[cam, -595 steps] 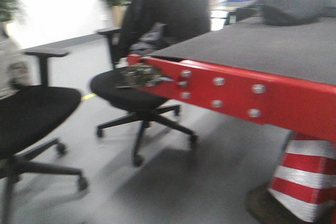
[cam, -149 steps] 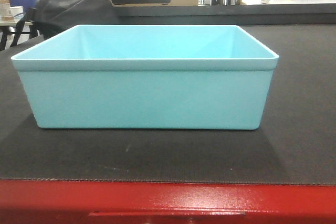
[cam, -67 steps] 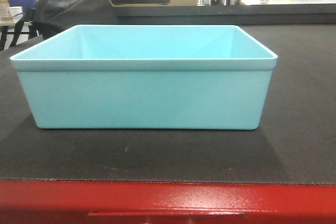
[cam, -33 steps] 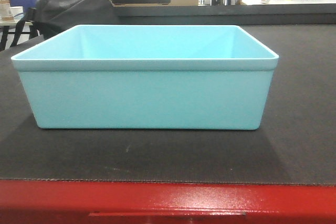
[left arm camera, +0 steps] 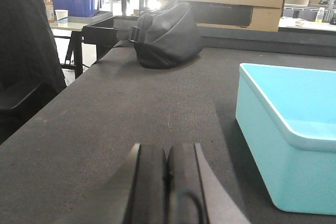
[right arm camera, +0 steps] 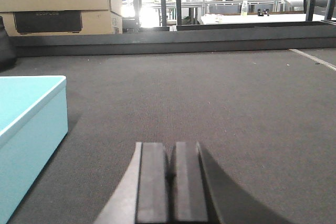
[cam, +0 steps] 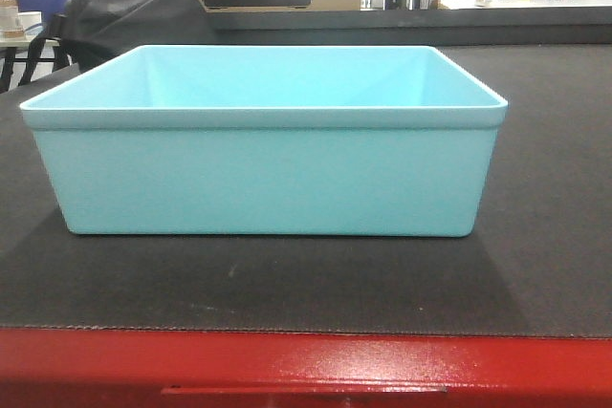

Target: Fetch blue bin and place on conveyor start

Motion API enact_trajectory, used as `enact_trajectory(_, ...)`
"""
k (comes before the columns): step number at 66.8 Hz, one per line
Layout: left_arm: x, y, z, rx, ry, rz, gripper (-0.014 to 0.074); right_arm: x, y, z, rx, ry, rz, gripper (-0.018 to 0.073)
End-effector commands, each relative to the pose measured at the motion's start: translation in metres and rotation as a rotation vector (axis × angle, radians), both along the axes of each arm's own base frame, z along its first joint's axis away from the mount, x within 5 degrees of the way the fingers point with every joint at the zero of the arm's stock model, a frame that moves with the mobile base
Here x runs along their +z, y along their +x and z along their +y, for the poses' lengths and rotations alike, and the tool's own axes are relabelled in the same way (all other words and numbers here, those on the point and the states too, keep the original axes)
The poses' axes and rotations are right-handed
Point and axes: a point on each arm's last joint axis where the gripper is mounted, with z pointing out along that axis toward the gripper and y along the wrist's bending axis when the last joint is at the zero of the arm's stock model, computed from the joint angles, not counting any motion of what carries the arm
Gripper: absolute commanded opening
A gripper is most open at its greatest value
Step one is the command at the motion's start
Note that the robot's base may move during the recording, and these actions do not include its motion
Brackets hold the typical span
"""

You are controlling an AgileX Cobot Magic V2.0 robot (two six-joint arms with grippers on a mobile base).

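Note:
The blue bin (cam: 268,155), a light cyan tub, stands upright and empty on the conveyor start (cam: 535,265), a black textured belt with a red front edge (cam: 306,370). In the left wrist view the bin (left arm camera: 289,135) is to the right of my left gripper (left arm camera: 167,153), which is shut and empty, low over the belt (left arm camera: 105,119). In the right wrist view the bin (right arm camera: 26,124) is to the left of my right gripper (right arm camera: 171,153), also shut and empty over the belt (right arm camera: 236,103). Neither gripper touches the bin.
A dark grey bag (left arm camera: 168,35) lies on the belt behind the bin's left side. A dark royal-blue bin (left arm camera: 76,1) sits on a table at far left. Cardboard boxes (right arm camera: 58,1) and metal shelving stand beyond the belt's raised far edge (right arm camera: 210,35).
Long ago the view showed the conveyor's red corner and office chairs. Over the last two seconds the bin stands still on the belt; only slight camera wobble.

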Motion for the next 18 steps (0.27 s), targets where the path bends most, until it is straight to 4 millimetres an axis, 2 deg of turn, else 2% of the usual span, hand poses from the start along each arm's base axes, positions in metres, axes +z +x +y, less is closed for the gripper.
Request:
enact_trajectory(1, 0.0017, -0.0005, 0.0002, 0.005, 0.0, -0.016, -0.0111, 0.001, -0.0004, -0.0003, -0.007, -0.014, -0.011, -0.0162)
enact_trajectory(18, 0.0017, -0.0005, 0.0002, 0.005, 0.0, -0.016, -0.0111, 0.001, -0.0004, -0.0003, -0.007, -0.014, -0.011, -0.0162)
